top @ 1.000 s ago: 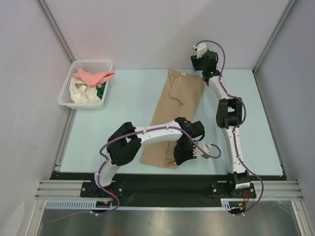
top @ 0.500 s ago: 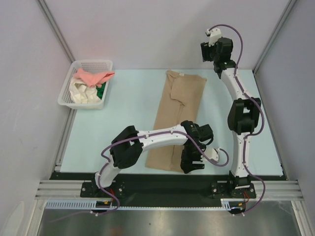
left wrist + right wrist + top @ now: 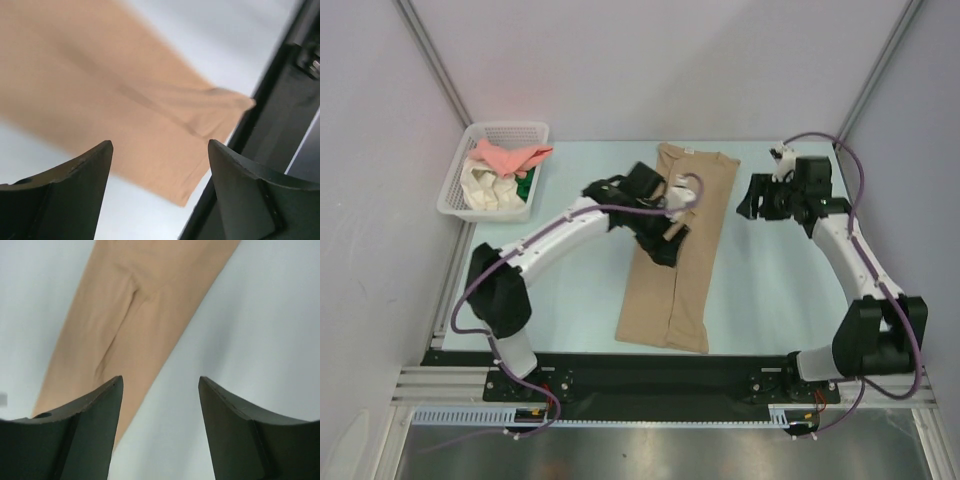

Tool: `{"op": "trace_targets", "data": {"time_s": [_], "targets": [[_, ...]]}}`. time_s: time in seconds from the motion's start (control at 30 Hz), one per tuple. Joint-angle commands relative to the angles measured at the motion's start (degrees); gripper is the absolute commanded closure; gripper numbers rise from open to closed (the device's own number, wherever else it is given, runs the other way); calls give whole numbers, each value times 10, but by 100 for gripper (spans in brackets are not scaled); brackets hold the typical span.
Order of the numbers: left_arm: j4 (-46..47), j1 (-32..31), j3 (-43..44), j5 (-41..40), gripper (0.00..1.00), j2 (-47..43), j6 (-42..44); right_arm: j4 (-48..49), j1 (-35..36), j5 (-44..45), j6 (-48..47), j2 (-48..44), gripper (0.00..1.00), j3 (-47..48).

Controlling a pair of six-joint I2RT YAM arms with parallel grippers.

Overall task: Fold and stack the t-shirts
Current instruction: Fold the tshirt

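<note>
Tan cloth shows under both pairs of jaws, yet neither holds any: my left gripper [image 3: 160, 145] hangs spread over the middle of the tan t-shirt [image 3: 670, 300], my right gripper [image 3: 160, 380] spread beside its far right edge. I judge the strip, laid from the table's [image 3: 570, 290] far edge to its near one, is set for a crosswise fold. My left arm hides part of it, and that wrist view is blurred. The other shirts [image 3: 505, 157] sit bunched in the basket [image 3: 455, 195], far left corner, hard to count

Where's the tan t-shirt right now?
Top view: the tan t-shirt lies as a long folded strip in the middle of the table, the left gripper over its far half, the white mesh basket off to its left.
</note>
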Motion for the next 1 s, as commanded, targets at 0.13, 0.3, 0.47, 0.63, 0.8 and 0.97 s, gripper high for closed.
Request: {"op": "trace_targets", "data": {"time_s": [0.13,0.3,0.47,0.63,0.8,0.97], "targets": [[35,168,-170,26,22,-59,-121,58,-51,-129,140,-78,35,-164],[22,197,-218,4,21,-67,-93,102,-93,-136,160,6,36,-149],[57,227,-295,12,22,-92,-106,110,-101,-124,154,113,38,-45],[56,240,-320,19,24,-104,-100,107,-80,-101,129,260,38,100],[57,240,-336,31,26,-103,-100,96,-64,-68,104,368,39,235],[47,241,-329,17,27,-107,-90,88,-48,-30,99,454,40,327]]}}
